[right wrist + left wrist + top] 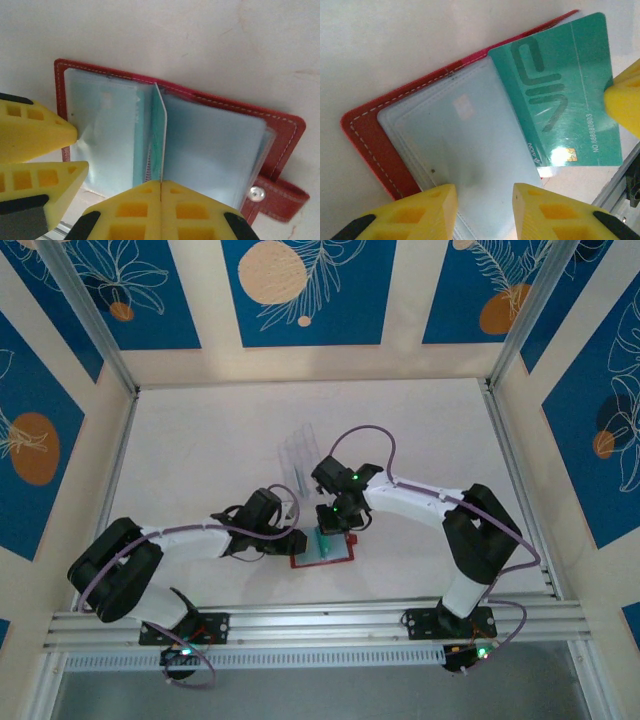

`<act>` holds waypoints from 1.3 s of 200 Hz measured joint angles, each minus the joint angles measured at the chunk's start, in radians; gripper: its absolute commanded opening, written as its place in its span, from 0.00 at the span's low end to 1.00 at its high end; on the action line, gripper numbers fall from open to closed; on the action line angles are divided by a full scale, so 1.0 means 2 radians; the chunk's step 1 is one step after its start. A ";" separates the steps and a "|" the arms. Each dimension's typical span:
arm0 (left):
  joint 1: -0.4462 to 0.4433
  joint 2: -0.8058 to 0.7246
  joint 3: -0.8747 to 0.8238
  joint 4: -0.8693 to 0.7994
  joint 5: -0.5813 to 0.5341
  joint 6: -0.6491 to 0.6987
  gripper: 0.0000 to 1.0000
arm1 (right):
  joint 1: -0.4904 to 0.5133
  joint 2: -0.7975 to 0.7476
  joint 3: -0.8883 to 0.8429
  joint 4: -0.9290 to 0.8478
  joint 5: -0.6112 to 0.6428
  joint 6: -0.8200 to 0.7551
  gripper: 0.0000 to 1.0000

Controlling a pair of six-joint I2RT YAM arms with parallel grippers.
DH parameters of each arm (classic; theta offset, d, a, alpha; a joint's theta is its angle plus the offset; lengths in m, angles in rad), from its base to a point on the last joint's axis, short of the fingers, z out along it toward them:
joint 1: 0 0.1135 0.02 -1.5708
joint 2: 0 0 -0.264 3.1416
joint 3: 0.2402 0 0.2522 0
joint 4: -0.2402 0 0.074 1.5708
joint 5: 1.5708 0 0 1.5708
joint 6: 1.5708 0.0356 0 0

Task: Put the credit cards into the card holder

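The red card holder [280,125] lay open on the counter [150,30]. Over its centre fold, the right hand [161,184] was clamped tight on a teal credit card [159,130] standing on edge. The left hand [485,192], partly open and gripping nothing, had its fingertips at the outer edge of the holder's clear sleeves [470,150].

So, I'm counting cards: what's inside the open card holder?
Clear sleeves fill the card holder; one teal credit card, pinched by the right pincer, stands edge-on near the fold. The cloudy sleeves hide whether other cards sit inside them.
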 measured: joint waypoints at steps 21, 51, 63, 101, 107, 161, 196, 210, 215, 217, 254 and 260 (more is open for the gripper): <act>0.000 0.000 -0.003 0.006 0.000 0.000 0.35 | 0.001 0.000 0.000 0.001 -0.002 0.004 0.12; 0.000 0.000 -0.004 0.011 0.000 0.000 0.35 | 0.002 0.012 0.001 0.009 -0.004 0.007 0.18; 0.000 0.000 -0.004 0.011 0.000 0.000 0.35 | 0.003 0.017 0.001 0.009 -0.006 0.009 0.19; -0.001 0.001 -0.004 0.011 0.000 0.000 0.35 | 0.004 0.022 0.001 0.012 -0.011 0.011 0.08; -0.001 0.001 -0.004 0.011 0.000 0.000 0.35 | 0.004 0.022 0.001 0.013 -0.011 0.010 0.05; -0.001 0.003 -0.004 0.011 -0.005 0.002 0.35 | -0.002 -0.012 -0.019 0.017 -0.002 0.013 0.00; -0.002 0.003 -0.004 0.007 -0.012 0.006 0.35 | -0.017 -0.050 -0.056 0.048 -0.015 0.013 0.00; -0.002 0.002 -0.004 0.005 -0.014 0.006 0.34 | -0.022 -0.050 -0.067 0.069 -0.027 0.013 0.00; -0.002 0.002 -0.004 0.005 -0.015 0.006 0.35 | -0.023 -0.050 -0.072 0.078 -0.033 0.013 0.00; -0.002 0.002 -0.004 0.004 -0.016 0.007 0.34 | -0.023 -0.050 -0.074 0.081 -0.035 0.013 0.00; -0.002 0.002 -0.004 0.001 -0.023 0.013 0.34 | -0.037 -0.051 -0.103 0.134 -0.073 0.018 0.00; -0.002 0.002 -0.004 0.001 -0.023 0.014 0.34 | -0.041 -0.051 -0.106 0.141 -0.078 0.019 0.00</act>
